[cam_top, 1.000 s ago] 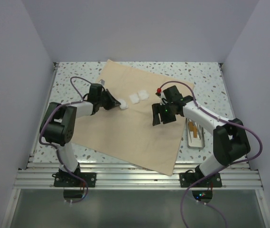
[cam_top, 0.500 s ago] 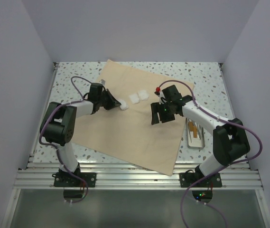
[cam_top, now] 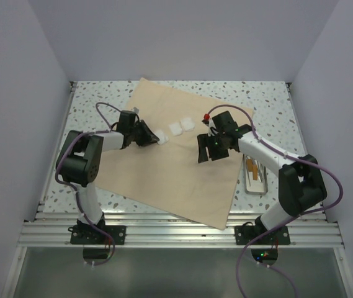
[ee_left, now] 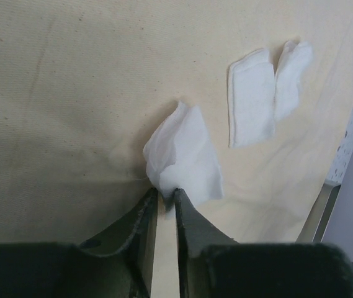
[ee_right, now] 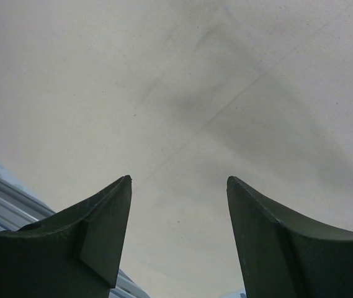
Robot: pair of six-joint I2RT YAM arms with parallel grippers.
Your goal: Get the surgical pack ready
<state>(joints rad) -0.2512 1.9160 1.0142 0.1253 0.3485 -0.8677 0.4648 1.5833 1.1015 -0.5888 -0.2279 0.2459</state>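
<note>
1. A speckled tabletop point(cam_top: 269, 99) enclosed by plain pale walls carried everything. The surgical pack point(cam_top: 170, 180) lay on it as a wide tan sheet, spread flat and turned diagonally, filling the middle of the top view.
2. The left fingers point(cam_top: 148, 135) reached over the sheet's upper-left part. In the wrist view only a narrow slit separated them, with tan cloth showing through it. A corner of a crumpled gauze square point(ee_left: 185, 158) sat right at their tips.
3. That slit was the change. Half a second before, they had been closed tight at that gauze, and now they had begun to part. The gauze rested on the cloth and looked free, though a pinch on its corner could not be ruled out.
4. Two other gauze squares point(ee_left: 250, 96) lay flat and side by side up and to the right of it, near but apart from it.
5. The right fingers point(cam_top: 206, 153) hung wide open over bare cloth right of centre, holding nothing. That arm had not shifted in the last half second.
6. A small metal tray point(cam_top: 255, 177) sat off the sheet near the tabletop's right edge, with instruments inside.
7. Judging from this, the third gauze was just being picked up. The sheet was still unfolded, so any remaining loading and all the wrapping were still to do.
</note>
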